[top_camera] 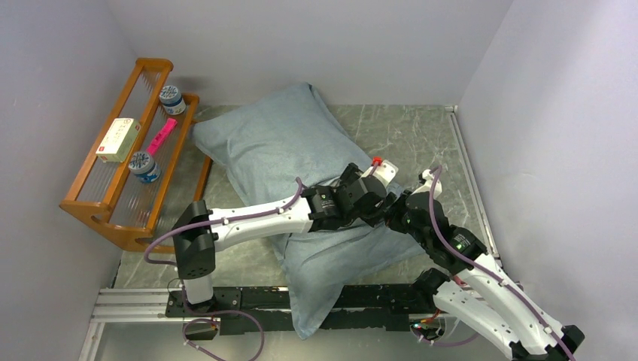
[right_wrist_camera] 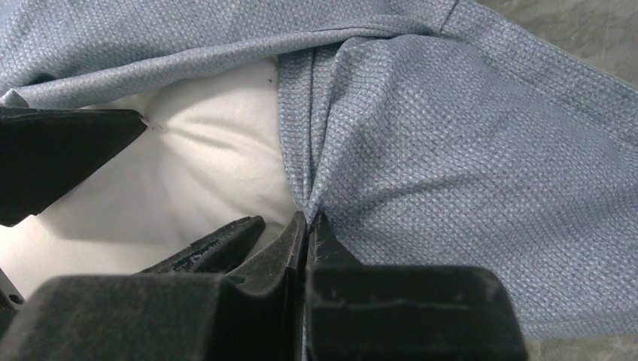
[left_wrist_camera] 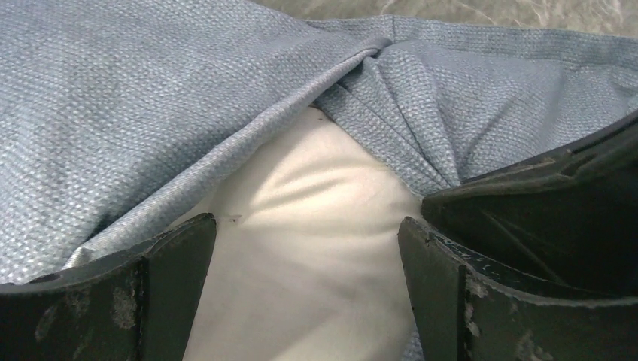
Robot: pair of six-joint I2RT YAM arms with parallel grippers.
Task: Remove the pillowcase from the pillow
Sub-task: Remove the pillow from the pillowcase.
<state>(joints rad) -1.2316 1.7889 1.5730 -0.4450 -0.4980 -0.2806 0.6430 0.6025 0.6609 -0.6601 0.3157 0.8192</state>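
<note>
– State of the right gripper point(right_wrist_camera: 307, 218)?
– It was pinched tight on a bunched fold of the grey-blue pillowcase point(top_camera: 286, 143), at its opening.
– And the left gripper point(left_wrist_camera: 307, 233)?
– Spread wide, gripping nothing, over the bared white pillow point(right_wrist_camera: 203, 158).
– Where was the pillow?
– Mostly inside the case, mid-table point(top_camera: 406, 128).

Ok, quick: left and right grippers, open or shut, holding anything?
Left gripper: open, holding nothing, jaws either side of the exposed pillow.
Right gripper: shut on a pinched fold of the pillowcase.
</note>
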